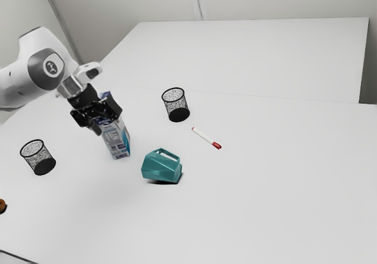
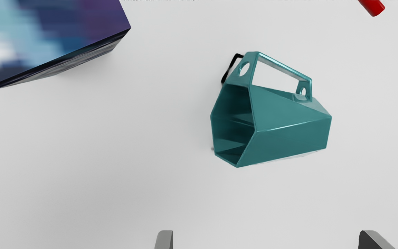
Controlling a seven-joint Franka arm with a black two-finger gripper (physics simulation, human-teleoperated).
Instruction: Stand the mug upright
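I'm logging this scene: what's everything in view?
Mug: 1, teal, lying sideways on the table
Carton: 1, blue and white, beside the mug
Mesh cups: 2, black, beyond the mug and exterior view's left
Marker: 1, white-red, near the mug
Roundish item: 1, orange-brown, exterior view's left edge
Corner item: 1, dark-edged, exterior view's lower left
Table: 1, white, beneath
Walls: 2 or more, pale, behind
Arm: 1, white-grey, exterior view's left
End effector: 1, black, open, near carton's top

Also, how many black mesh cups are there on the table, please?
2: one cup at the exterior view's left, the other cup near the marker.
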